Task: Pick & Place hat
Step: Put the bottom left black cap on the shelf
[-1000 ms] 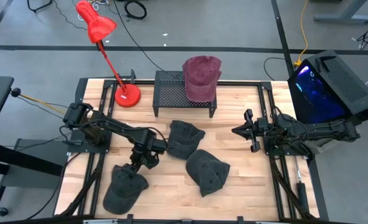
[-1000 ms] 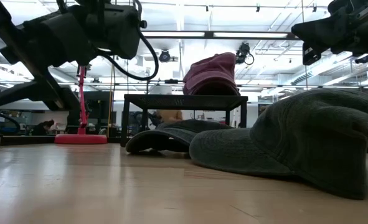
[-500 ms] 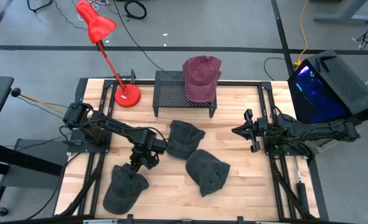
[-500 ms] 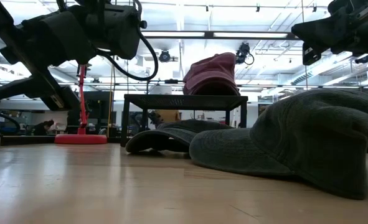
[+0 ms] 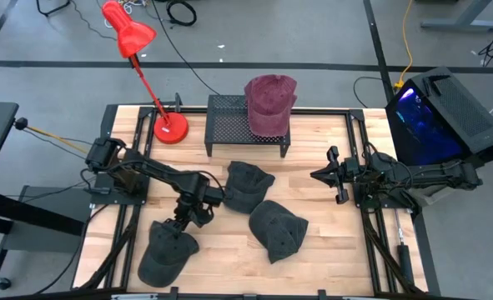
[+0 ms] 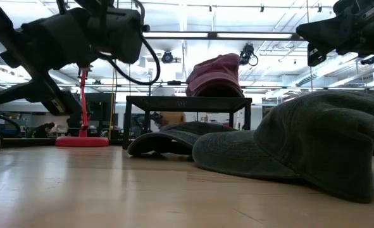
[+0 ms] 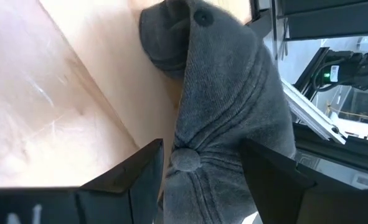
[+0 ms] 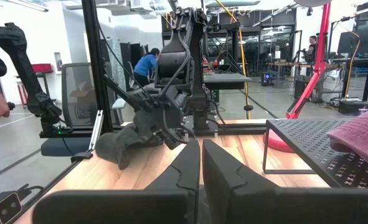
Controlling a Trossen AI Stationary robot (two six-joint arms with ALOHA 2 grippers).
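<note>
Three grey hats lie on the wooden table: one near the left front [image 5: 164, 252], one in the middle [image 5: 248, 185], one right of centre [image 5: 278, 229]. A maroon hat [image 5: 269, 104] sits on the black mesh rack [image 5: 229, 125]. My left gripper [image 5: 182, 223] hangs open over the left front hat, its fingers on either side of the crown [image 7: 233, 106]. My right gripper [image 5: 317, 176] is shut and waits in the air at the table's right side, apart from every hat. My left gripper [image 7: 202, 146] comes from above and stands astride the crown of the left front grey hat, one finger on each side of its top button [image 7: 185, 160]. Whether the fingers touch the cloth I cannot tell. The hat lies on the table.
A red desk lamp [image 5: 169, 127] stands at the far left, beside the rack. The right-of-centre hat fills the low view's foreground [image 6: 300, 152]. Bare wood shows along the near edge [image 5: 229, 267] and between the hats and my right arm [image 5: 321, 225].
</note>
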